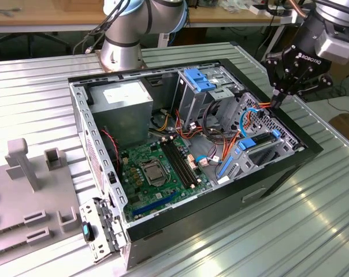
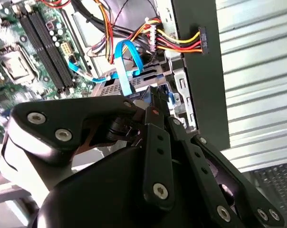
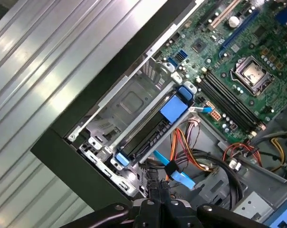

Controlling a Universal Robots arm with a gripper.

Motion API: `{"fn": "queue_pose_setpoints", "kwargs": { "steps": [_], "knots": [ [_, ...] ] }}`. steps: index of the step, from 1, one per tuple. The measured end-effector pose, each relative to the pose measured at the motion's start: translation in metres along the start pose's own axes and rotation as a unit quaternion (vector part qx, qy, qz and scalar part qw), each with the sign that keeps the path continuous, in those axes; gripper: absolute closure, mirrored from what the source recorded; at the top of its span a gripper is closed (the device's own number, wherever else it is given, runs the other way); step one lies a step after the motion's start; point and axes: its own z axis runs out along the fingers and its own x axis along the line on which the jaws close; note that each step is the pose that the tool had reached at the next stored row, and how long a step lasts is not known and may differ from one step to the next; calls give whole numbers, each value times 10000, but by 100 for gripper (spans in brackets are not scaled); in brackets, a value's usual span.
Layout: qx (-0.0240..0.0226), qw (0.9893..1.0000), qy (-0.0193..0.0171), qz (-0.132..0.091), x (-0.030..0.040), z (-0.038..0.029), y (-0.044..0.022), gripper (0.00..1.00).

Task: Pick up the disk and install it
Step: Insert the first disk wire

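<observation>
Blue-railed disk (image 3: 143, 135) sits in bay (image 3: 127, 102) nr case (image 3: 58, 148) edge; gripper (image 1: 276, 103) closed, empty, just above.

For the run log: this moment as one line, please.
disk: in drive bay, blue rails | gripper: shut, holding nothing, near disk | computer case: side open

The disk (image 3: 146, 133), a flat rectangular dark metal hard drive with blue plastic side rails (image 3: 174, 109), stands on its long edge inside the grey metal drive cage (image 3: 129, 102). In the exterior view, the disk (image 1: 260, 151) sits at the exterior view's right end of the open black computer case (image 1: 192, 214), just beside its side wall, with only the narrow upper edge showing.
</observation>
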Motion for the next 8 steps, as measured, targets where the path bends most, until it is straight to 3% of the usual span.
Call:
{"fn": "queue_pose_setpoints", "kwargs": {
  "steps": [2,4,8],
  "knots": [
    [1,9998,-6,-196,0,3,0,89],
    [5,9987,-17,-516,8,15,-12,89],
    [-4,9986,-10,-534,41,22,-141,89]
  ]
}}
